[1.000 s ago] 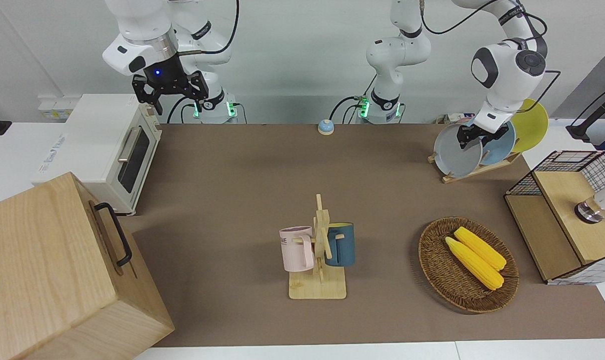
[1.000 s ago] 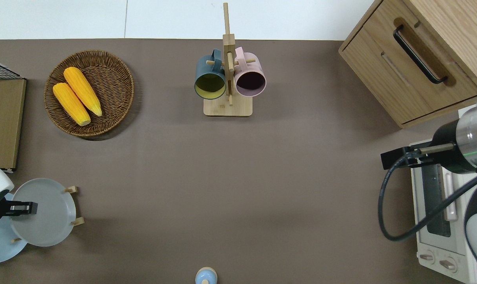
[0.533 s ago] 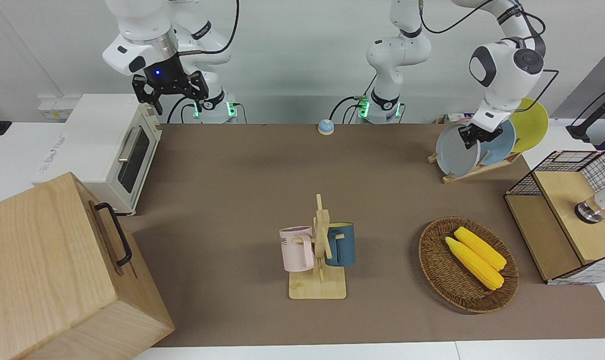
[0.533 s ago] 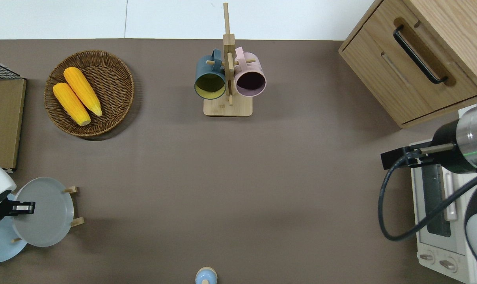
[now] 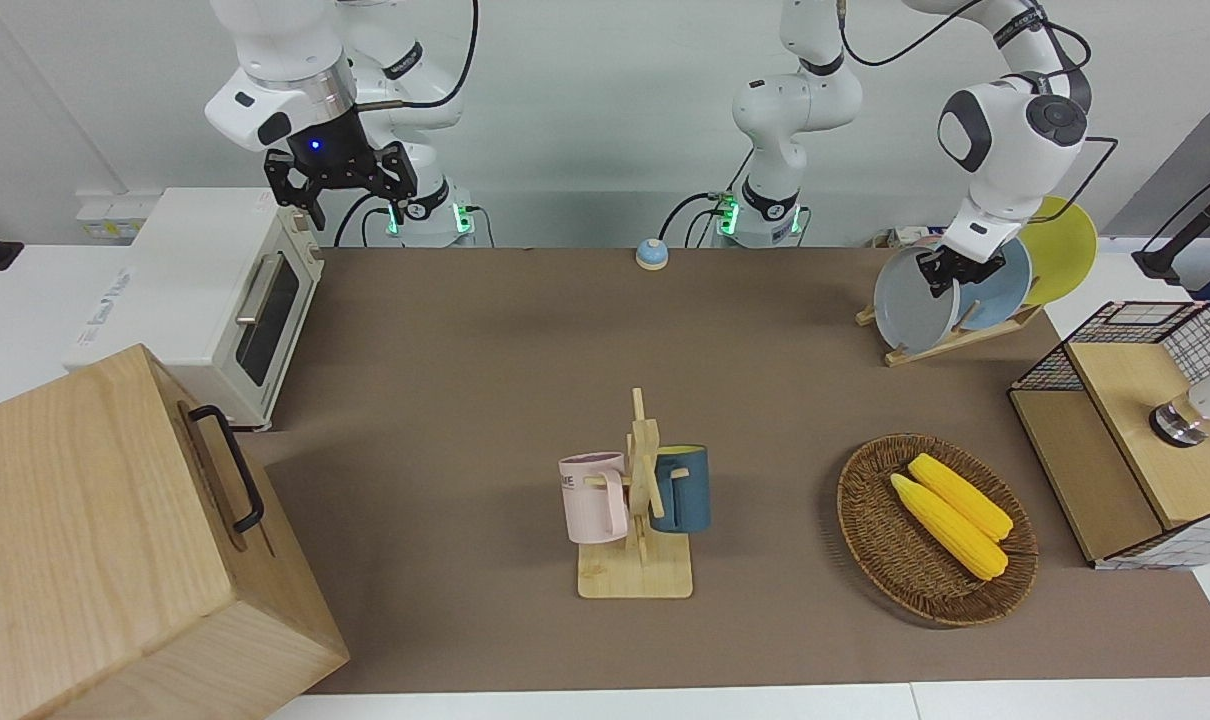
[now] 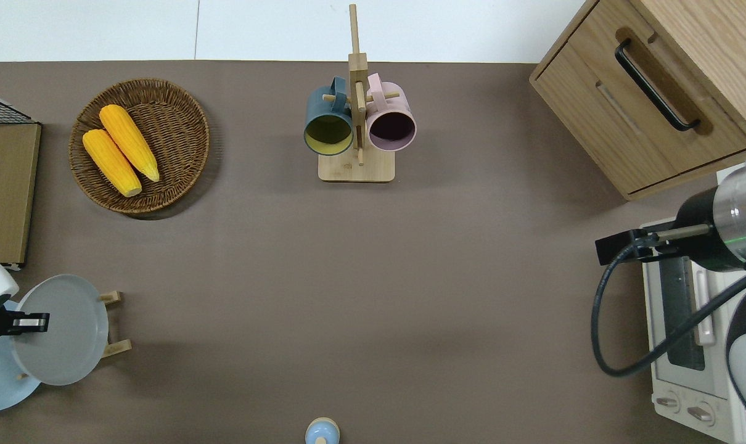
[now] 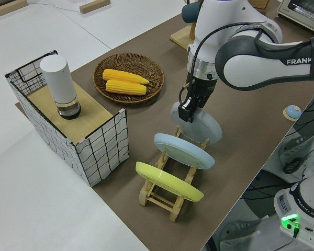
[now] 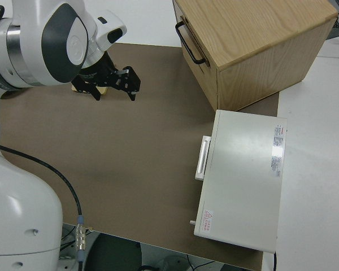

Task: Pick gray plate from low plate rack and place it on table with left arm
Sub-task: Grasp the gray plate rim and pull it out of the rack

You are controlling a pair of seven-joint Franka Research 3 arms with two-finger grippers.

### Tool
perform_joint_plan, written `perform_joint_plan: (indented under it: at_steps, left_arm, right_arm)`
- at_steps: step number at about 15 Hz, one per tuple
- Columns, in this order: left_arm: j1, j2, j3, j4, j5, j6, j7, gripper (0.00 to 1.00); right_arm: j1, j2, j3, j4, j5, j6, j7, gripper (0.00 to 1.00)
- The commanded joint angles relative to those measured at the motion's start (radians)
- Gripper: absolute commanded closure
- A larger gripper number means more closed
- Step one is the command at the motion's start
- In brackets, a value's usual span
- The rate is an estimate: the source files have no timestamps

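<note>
Three plates stood in the low plate rack (image 5: 950, 340) at the left arm's end of the table (image 5: 485, 380): the gray plate (image 5: 910, 300) in the slot toward the table's middle, a light blue plate (image 5: 1000, 290) next to it, and a yellow plate (image 5: 1063, 250) at the outer end. The left gripper (image 5: 943, 277) sat at the upper rim of the gray plate, its jaws clamped on that rim, one finger on the plate's face and the other on its back. In the overhead view the gray plate (image 6: 61, 330) leaned over the rack's end toward the table's middle, with the rack's two rail ends (image 6: 115, 324) showing just beside its edge. In the left side view the plate (image 7: 199, 123) tilted at a slant while the gripper (image 7: 187, 109) gripped its top edge; whether its lower edge touched the rack could not be told. Farther from the robots lay a woven basket (image 5: 935, 530) with two ears of corn (image 5: 950, 515), and near the table's middle stood a mug stand (image 5: 637, 500) carrying a pink mug (image 5: 595, 498) and a dark blue mug (image 5: 683, 488). The right arm was parked, its gripper (image 5: 343, 180) with jaws apart.
</note>
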Motion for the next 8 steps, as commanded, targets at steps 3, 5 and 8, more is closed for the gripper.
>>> perform_joint_plan:
  at_steps: [3,5,8]
  left_arm:
    - [-0.029,-0.007,-0.002,0.154,0.014,-0.161,0.0,1.0]
    - [-0.037,-0.004,-0.014,0.22,0.014,-0.219,0.0,1.0]
    - [-0.049,-0.004,-0.028,0.263,-0.027,-0.256,-0.011,1.0]
  right_arm:
    - [-0.01,-0.002,0.006,0.006,0.01,-0.014,0.0,0.011]
    - [-0.01,-0.002,0.006,0.006,0.01,-0.014,0.0,0.011]
    - [-0.01,-0.002,0.006,0.006,0.01,-0.014,-0.001,0.011]
